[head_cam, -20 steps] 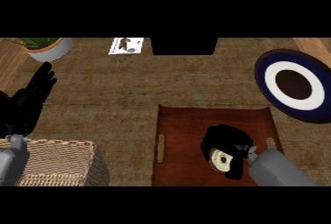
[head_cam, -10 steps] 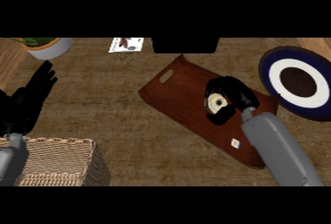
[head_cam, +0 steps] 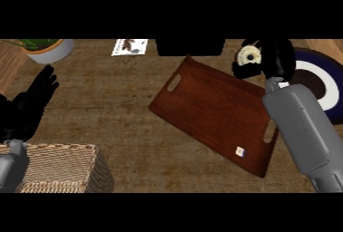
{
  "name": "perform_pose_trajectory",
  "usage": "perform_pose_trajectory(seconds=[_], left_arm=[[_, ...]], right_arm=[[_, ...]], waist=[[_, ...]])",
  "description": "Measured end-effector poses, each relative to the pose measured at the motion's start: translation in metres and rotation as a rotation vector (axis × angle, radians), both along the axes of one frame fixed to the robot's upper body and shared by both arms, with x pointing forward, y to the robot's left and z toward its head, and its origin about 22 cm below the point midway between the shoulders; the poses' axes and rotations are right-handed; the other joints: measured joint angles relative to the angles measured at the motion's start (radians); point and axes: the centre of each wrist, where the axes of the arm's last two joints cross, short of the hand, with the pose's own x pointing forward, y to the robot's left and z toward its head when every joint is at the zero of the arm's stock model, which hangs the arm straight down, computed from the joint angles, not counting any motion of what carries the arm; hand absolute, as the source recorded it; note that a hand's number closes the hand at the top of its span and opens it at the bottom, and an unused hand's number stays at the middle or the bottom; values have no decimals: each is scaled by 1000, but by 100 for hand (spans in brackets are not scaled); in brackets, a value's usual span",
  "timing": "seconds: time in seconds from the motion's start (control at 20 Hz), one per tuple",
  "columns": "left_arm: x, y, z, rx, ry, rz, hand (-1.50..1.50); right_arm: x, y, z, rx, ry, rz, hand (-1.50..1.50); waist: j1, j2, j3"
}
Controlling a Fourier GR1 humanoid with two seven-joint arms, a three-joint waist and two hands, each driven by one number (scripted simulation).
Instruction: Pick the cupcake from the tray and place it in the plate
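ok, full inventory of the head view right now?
tray: 1, reddish-brown wood, mid-counter, lying askew
tag: 1, white, on the tray's near end
cupcake: 1, pale top, in the right hand, off the tray, just left of the plate
plate: 1, navy rim with white ring, far right
potted plant: 1, green in a white pot, far left corner
card: 1, white, printed, far edge
dark box: 1, black, far edge, centre
wicker basket: 1, tan, near left
left hand: black, open, resting at left edge
right hand: black, curled round the cupcake
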Motion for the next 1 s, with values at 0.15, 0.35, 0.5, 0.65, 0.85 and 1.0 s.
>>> perform_pose_trajectory(seconds=[0.15, 0.35, 0.5, 0.65, 0.85, 1.0], left_arm=[[0, -1, 0, 1, -2, 7, 0], [-3, -1, 0, 1, -6, 7, 0], [-4, -1, 0, 4, -10, 17, 0], [-3, 0, -1, 2, -4, 19, 0], [-2, -3, 0, 8, -12, 17, 0], [-2, -3, 0, 3, -5, 9, 0]], right_arm=[[4, -9, 14, -6, -96, -143, 150], [7, -25, 24, 52, -146, -281, 150], [5, -47, 23, 107, -164, -355, 150], [4, -71, 20, 149, -170, -413, 150], [-3, -110, 7, 167, -151, -482, 150], [-10, -142, 1, 173, -143, -514, 150]], waist=[[-3, -2, 1], [-2, -3, 2], [-2, -2, 3], [-2, 0, 3], [-2, 1, 4], [-1, 2, 4]])
